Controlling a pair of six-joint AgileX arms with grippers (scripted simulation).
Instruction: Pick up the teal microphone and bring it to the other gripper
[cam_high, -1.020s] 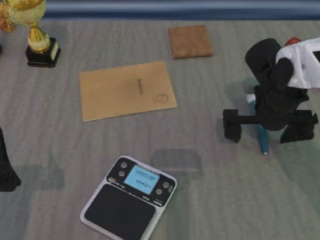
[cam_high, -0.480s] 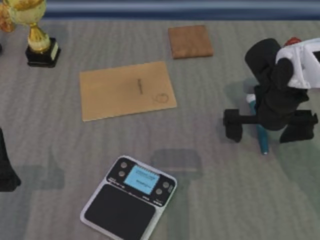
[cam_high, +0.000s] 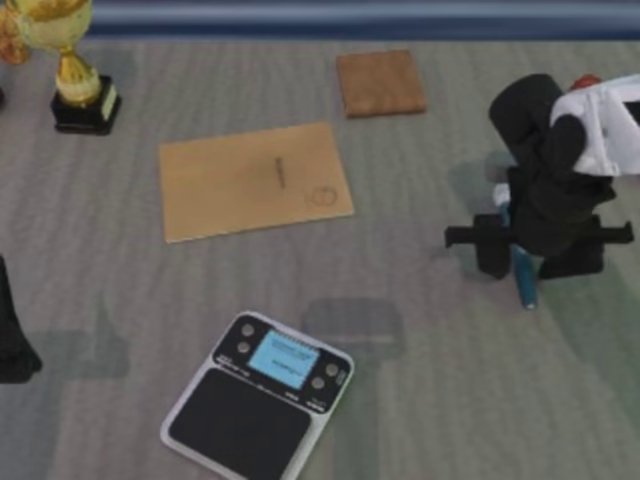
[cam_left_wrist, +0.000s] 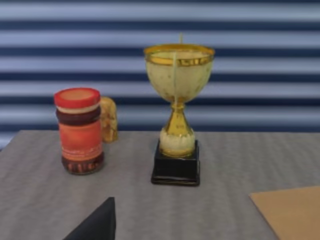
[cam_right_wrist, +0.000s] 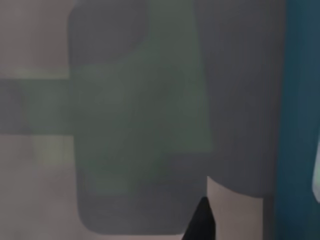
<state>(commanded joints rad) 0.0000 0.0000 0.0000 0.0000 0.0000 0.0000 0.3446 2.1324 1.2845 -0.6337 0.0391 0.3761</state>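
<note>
The teal microphone (cam_high: 524, 275) lies on the grey table at the right, its white head (cam_high: 500, 195) pointing to the far side. My right gripper (cam_high: 533, 255) hangs straight over it, open, with one black finger on each side of the handle and a narrow gap left. The right wrist view shows the teal handle (cam_right_wrist: 297, 125) close along one edge and a single black fingertip (cam_right_wrist: 201, 222). My left gripper (cam_high: 10, 340) rests parked at the table's left edge, open, with one finger (cam_left_wrist: 97, 225) in its own view.
A gold trophy (cam_high: 75, 70) stands at the far left, with a red-lidded jar (cam_left_wrist: 78, 130) beside it. A tan flat pad (cam_high: 255, 180), a brown square block (cam_high: 380, 83) and a grey electronic scale (cam_high: 258, 395) lie mid-table. Something orange-red (cam_high: 585, 82) peeks from behind the right arm.
The right gripper's fingers have drawn inward toward the microphone handle, narrowing the gap. The microphone and the left arm have not moved.
</note>
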